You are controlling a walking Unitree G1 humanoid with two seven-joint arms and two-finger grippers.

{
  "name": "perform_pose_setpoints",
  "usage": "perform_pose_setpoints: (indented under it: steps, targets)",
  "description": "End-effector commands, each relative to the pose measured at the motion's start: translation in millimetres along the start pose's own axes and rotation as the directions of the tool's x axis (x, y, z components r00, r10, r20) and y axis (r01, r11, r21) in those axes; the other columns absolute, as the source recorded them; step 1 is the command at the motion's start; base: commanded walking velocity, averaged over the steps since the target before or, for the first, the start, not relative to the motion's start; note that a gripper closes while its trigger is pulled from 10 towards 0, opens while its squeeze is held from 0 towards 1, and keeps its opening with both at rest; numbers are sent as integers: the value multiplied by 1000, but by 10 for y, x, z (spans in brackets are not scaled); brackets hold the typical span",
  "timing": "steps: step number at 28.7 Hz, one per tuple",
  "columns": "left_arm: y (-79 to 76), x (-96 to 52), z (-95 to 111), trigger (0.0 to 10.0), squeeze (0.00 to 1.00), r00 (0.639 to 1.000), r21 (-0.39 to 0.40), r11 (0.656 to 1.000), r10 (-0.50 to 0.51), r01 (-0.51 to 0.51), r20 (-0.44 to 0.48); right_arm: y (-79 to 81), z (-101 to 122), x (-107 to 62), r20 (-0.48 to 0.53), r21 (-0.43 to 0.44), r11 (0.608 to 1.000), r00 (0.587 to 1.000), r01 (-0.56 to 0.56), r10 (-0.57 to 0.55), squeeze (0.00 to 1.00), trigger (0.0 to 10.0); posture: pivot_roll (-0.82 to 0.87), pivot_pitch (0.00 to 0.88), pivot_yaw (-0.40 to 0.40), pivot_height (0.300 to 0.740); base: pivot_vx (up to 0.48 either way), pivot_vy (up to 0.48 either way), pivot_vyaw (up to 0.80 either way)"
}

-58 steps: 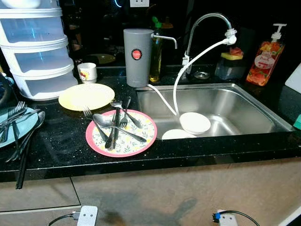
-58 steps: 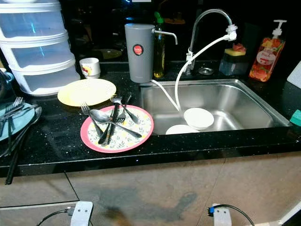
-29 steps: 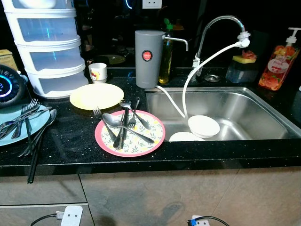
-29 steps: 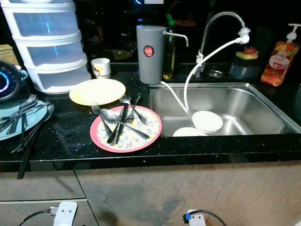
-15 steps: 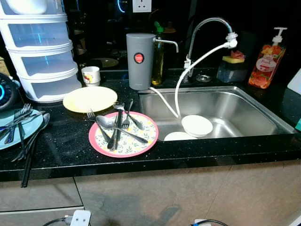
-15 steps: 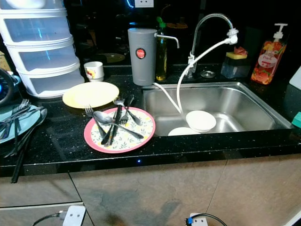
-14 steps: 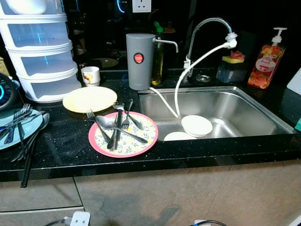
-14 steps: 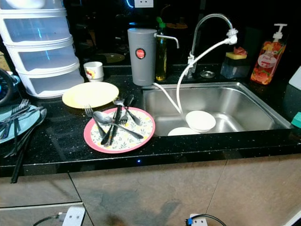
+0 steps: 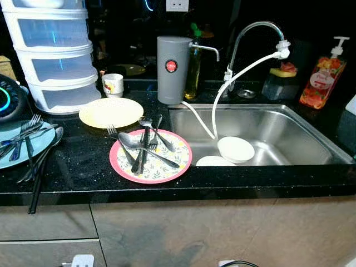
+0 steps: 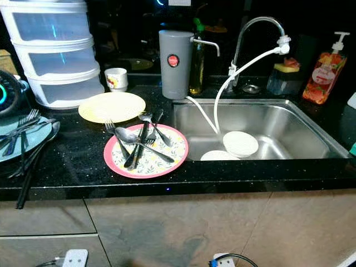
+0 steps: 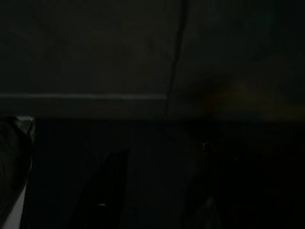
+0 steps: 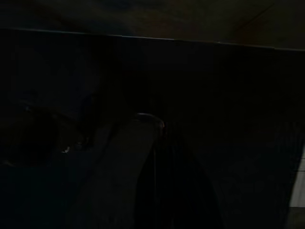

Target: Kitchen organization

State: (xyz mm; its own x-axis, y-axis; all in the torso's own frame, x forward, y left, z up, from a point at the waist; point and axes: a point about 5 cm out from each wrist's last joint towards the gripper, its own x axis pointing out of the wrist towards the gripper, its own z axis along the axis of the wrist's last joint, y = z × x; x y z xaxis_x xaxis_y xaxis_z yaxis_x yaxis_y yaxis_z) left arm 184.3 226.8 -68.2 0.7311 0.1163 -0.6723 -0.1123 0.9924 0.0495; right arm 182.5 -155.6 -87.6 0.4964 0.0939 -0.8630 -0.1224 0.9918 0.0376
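Both arms hang low in shadow. The left wrist view is very dark: the left tool [image 11: 157,191] shows two faint black fingers with a gap between them, so it looks spread and holds nothing. The right wrist view is darker; the right tool [image 12: 152,167] is a vague dark shape, and I cannot tell whether it is spread or pressed together.

Up on the black speckled tabletop [image 9: 83,172], a pink-rimmed patterned plate [image 9: 169,167] sits just left of the steel sink [image 9: 289,125], near the front edge. Across it lies a heap of cutlery [image 9: 143,146]: a spoon, forks and dark-handled pieces crossing one another. Behind it, close but apart, lies a bare yellow plate [image 9: 110,112]. At the far left a pale blue plate [image 9: 11,158] carries more forks, and black-handled cutlery, including a spoon, reaches from it toward the front edge.

In the sink two white bowls [image 9: 236,149] rest against the near wall, one overlapping the other. A white hose [image 9: 219,105] drops from the curved tap [image 9: 250,30] into the basin. Along the back stand a grey cylindrical dispenser [image 9: 171,69], an oil bottle [image 9: 194,72] just beside it, a small white cup [image 9: 114,84], a stack of translucent drawers [image 9: 53,61], a sponge holder [image 9: 281,80] and an orange soap pump bottle [image 9: 320,80]. Below the tabletop are brownish cabinet fronts [image 9: 194,233].
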Motion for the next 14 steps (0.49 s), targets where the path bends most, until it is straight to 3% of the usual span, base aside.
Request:
perform_pose_setpoints:
  steps: [1,12,14]
  targets:
    - [43,7,47,10000,0,1000,-11,1000,11,-11,20,14,7,2,-4,-24,1000,1000,-11,11,0,10000,65,36,-91,740,0,0,0]
    - [54,18,91,10000,0,999,-19,1000,14,-13,37,-23,50,2,6,-9,1000,1000,6,-5,0,10000,54,12,-98,740,0,0,0]
    - [47,16,86,10000,0,999,-19,1000,9,-9,38,-23,45,2,6,-6,1000,1000,6,-6,0,10000,37,0,-68,740,0,0,0]
